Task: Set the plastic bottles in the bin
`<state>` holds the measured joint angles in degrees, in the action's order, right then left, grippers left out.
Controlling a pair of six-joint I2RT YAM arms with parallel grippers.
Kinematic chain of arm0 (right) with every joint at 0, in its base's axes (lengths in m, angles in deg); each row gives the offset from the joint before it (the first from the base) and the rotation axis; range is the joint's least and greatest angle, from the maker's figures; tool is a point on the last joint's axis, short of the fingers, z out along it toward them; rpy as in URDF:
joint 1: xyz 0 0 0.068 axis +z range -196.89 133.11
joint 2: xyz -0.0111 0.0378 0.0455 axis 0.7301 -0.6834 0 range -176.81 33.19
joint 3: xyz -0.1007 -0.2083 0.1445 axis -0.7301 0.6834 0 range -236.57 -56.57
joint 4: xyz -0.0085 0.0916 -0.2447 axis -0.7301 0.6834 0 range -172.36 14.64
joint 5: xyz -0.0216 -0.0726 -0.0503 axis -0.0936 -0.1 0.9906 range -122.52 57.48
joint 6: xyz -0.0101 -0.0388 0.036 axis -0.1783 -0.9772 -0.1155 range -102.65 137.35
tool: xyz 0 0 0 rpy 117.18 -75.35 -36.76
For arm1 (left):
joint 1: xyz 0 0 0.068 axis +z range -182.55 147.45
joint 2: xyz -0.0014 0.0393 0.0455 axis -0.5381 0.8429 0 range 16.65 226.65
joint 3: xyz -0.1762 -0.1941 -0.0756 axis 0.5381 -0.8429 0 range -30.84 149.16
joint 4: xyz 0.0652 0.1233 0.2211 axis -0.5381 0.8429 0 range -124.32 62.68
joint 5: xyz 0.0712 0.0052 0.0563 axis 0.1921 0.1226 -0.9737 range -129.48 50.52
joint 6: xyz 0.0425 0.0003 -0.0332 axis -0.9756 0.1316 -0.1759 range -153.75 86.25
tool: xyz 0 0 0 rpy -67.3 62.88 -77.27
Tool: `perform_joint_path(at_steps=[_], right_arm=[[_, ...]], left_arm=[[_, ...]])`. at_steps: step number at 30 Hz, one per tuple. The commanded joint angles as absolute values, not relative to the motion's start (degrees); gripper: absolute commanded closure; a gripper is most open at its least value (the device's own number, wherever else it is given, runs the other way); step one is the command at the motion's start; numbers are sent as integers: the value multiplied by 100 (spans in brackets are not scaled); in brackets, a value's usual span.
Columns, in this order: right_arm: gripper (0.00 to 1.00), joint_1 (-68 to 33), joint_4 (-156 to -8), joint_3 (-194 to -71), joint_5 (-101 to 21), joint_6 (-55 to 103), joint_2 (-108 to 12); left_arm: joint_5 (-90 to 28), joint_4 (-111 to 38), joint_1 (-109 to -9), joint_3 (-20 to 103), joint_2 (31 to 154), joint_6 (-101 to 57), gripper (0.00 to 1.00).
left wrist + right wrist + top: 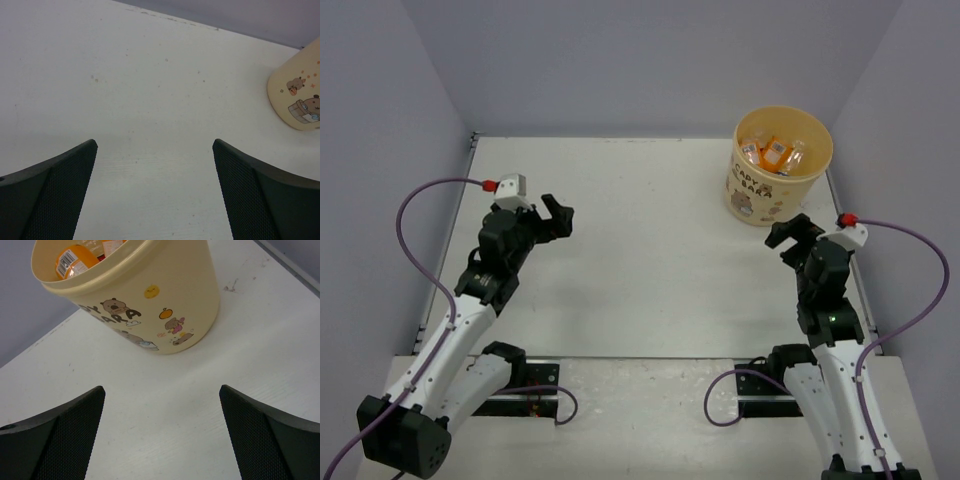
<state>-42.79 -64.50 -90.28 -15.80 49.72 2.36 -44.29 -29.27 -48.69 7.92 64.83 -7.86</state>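
Several plastic bottles [778,153] lie heaped inside the bin [775,195], among them at least one orange bottle [75,260] with a white barcode label. They lie jumbled and tilted, and neither their exact number nor their long axes can be made out.

The bin stands upright, mouth upward, just ahead of the right gripper [790,232] and apart from it. Its printed side faces that gripper. Beyond the bin are the table's [640,300] far edge and the back wall [640,60], and the table's side edge runs close on the bin's outer side.

The right gripper's jaws are spread wide and hold nothing. The left gripper [558,215] is likewise wide open with nothing in it. The bin is well away from it, ahead and to its right, across a broad stretch of white tabletop.
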Motion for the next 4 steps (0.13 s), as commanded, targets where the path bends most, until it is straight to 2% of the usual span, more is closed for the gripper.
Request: perform_joint_path(at_steps=[1, 4], right_arm=[[1, -4285, -6664, -9137, -1345, 5232, 269], [1, -4285, -6772, -9039, -1343, 5227, 295]], left_arm=[[-4555, -3142, -4837, 748, 6420, -906, 0], [-4560, -3151, -4846, 739, 6434, -943, 0]])
